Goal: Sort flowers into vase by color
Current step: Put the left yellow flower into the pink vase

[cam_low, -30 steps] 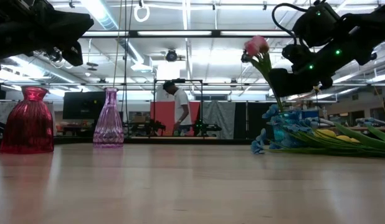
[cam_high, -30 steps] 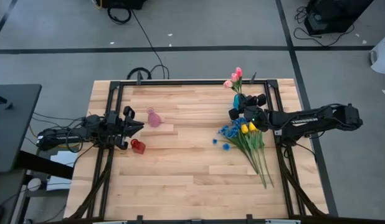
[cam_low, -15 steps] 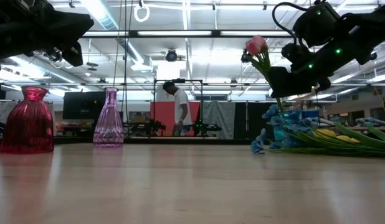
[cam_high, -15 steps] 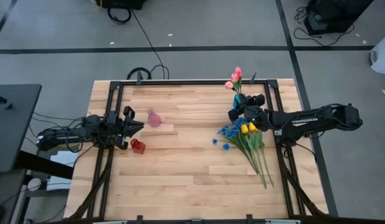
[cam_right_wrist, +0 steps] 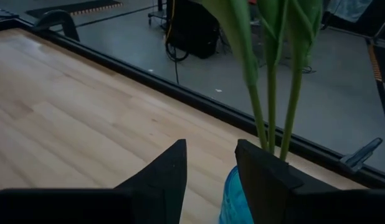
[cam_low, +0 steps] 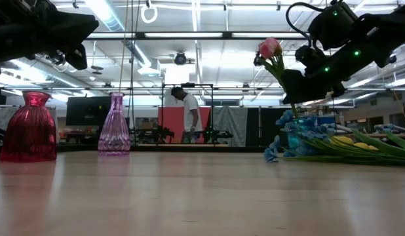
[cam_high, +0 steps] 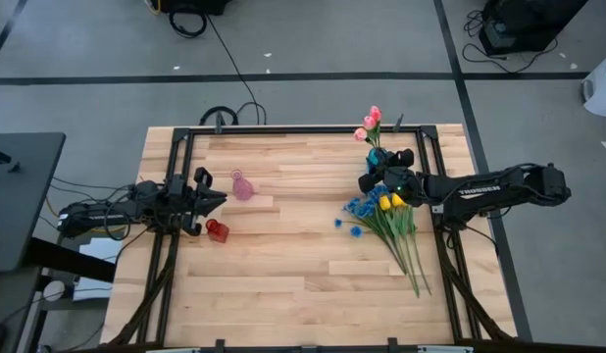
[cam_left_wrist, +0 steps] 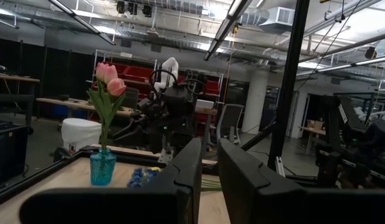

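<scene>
Three pink tulips [cam_high: 371,122] stand with their stems [cam_right_wrist: 272,93] in a small blue vase [cam_high: 373,157] near the table's far right. My right gripper [cam_high: 365,180] hovers open beside that vase [cam_right_wrist: 232,196], above the table and touching nothing. Just nearer lies a bundle of yellow tulips [cam_high: 389,202] and blue blossom sprays [cam_high: 357,210], with the green stems pointing toward the near edge. My left gripper [cam_high: 217,200] waits above the left side, open by a narrow gap [cam_left_wrist: 210,163], between a pink-purple vase [cam_high: 243,185] and a red vase [cam_high: 217,230].
The red vase [cam_low: 31,128] and the pink-purple vase [cam_low: 115,124] stand upright and hold no flowers. A black frame [cam_high: 283,129] runs along the table's edges. Bare wood [cam_high: 293,255] spreads across the middle and near side. A person [cam_low: 188,115] stands far behind the table.
</scene>
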Controlling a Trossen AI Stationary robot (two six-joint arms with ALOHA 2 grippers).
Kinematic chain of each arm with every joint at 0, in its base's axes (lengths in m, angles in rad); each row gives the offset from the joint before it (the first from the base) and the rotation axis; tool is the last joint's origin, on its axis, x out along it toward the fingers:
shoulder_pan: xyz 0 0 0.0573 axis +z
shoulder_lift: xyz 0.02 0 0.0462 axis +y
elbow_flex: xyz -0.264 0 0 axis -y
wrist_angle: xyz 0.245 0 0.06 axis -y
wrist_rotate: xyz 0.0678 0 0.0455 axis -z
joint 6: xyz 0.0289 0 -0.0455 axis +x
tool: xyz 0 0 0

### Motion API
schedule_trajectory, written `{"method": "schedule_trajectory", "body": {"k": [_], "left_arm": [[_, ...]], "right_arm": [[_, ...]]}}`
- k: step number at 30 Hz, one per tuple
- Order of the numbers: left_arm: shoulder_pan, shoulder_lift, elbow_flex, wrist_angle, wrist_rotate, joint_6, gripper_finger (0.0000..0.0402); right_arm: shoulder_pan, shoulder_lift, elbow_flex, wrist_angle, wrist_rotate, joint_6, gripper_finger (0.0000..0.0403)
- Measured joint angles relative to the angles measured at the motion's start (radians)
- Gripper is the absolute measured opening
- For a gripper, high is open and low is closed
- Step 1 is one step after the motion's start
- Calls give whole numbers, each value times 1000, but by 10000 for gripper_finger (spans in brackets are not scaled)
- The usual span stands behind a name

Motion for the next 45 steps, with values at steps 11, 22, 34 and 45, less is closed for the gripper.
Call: {"method": "schedule_trajectory", "body": {"k": [11, 22, 34, 45], "left_arm": [[0, 0, 0, -4, 0, -1, 56], [0, 0, 0, -10, 0, 1, 56], [0, 0, 0, -8, 0, 2, 56], [0, 0, 0, -2, 0, 3, 56]], "right_arm": [[66, -60, 0, -70, -29, 27, 149], [284, -88, 189, -477, -260, 356, 149], [489, 95, 415, -953, -710, 846, 148], [552, 186, 338, -1148, -953, 1065, 113]]}}
